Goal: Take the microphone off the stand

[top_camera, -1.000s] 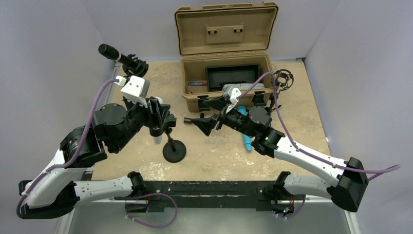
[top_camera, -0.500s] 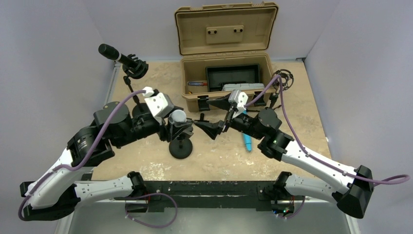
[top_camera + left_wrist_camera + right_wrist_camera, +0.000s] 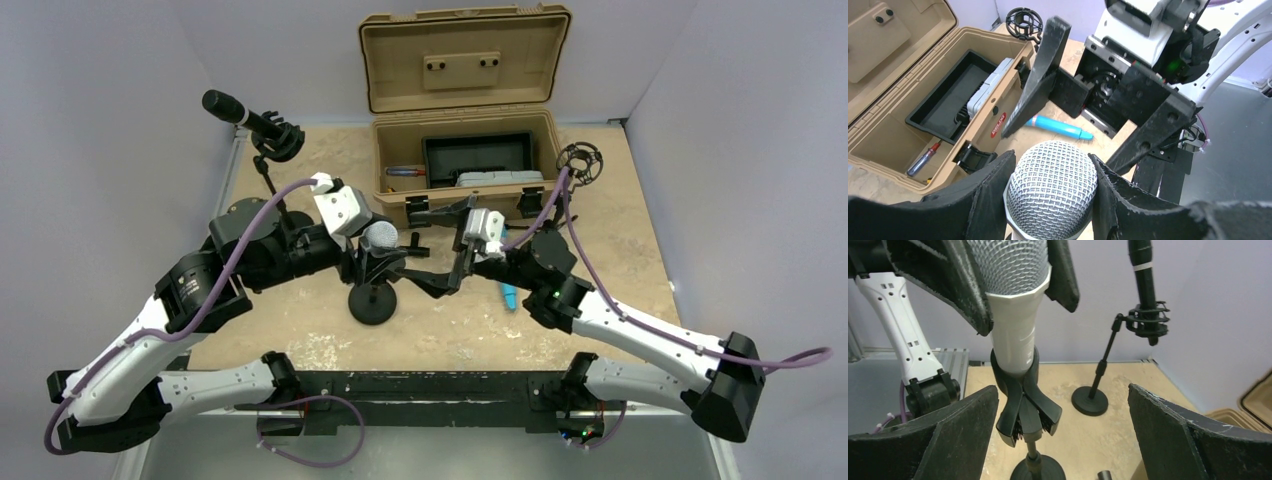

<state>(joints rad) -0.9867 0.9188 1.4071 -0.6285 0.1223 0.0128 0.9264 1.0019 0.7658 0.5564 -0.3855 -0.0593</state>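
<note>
A white microphone with a silver mesh head (image 3: 376, 237) stands upright in a black clip (image 3: 1024, 405) on a short stand with a round base (image 3: 371, 303). My left gripper (image 3: 378, 250) is shut on the mesh head (image 3: 1053, 190), one finger on each side. From the right wrist view the white body (image 3: 1015, 330) still sits in the clip. My right gripper (image 3: 432, 252) is wide open just right of the stand, level with the clip, which sits between its fingers (image 3: 1062, 390) without touching them.
An open tan case (image 3: 460, 205) stands behind, holding a black tray and a screwdriver. A second black microphone on its own stand (image 3: 240, 112) is at the back left. A blue pen (image 3: 507, 292) lies under my right arm. A black shock mount (image 3: 580, 163) stands at the back right.
My left gripper moved right and stayed closed on the microphone's head. My right gripper stayed wide open and came in towards the clip. The stand's base shifted slightly right.
</note>
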